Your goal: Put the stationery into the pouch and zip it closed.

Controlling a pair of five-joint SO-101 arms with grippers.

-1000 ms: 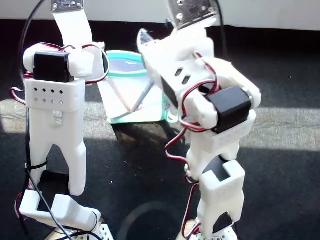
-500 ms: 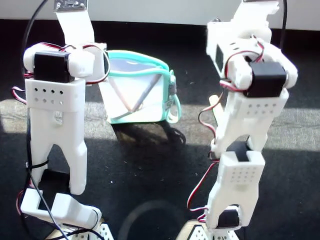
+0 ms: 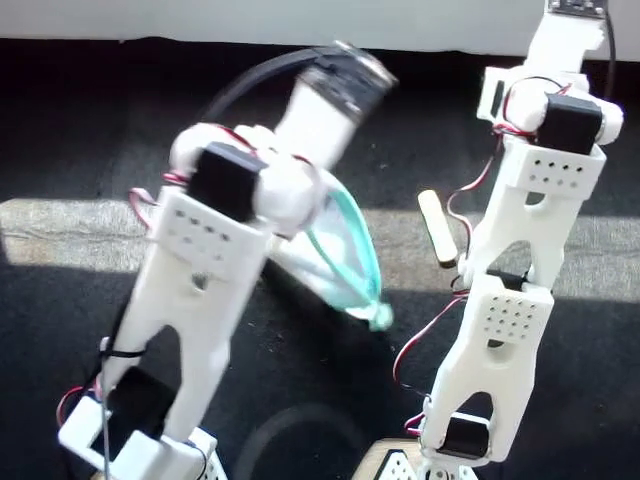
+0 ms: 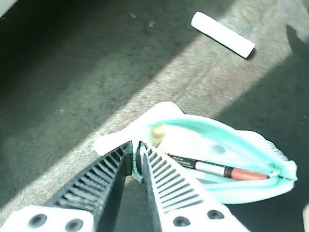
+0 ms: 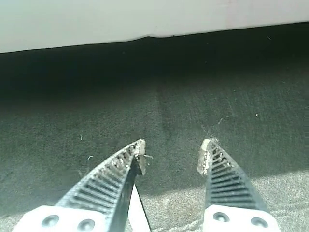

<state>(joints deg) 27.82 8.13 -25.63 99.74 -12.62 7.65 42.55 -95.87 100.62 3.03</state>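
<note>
Teal-zipped and white, the pouch [image 4: 217, 159] is hanging above the middle of the worktop [image 3: 300, 400]. We are holding one end of it with the left end effector [image 4: 135, 155], jaws pressed together on the fabric. A pen [image 4: 217, 170] is resting inside the open mouth, while a white eraser-like bar [image 3: 438, 228] is lying outside, toward the right edge, so we are judging the filling step unfinished. The right end effector [image 5: 171, 157] is hanging with jaws apart over the dark far edge by the wall. Next, it is needing to come down onto the bar. Room there is looking tight, since the right arm's red wires [image 3: 487, 165] are hanging just beside the bar; the stretch between the arms is giving more space.
</note>
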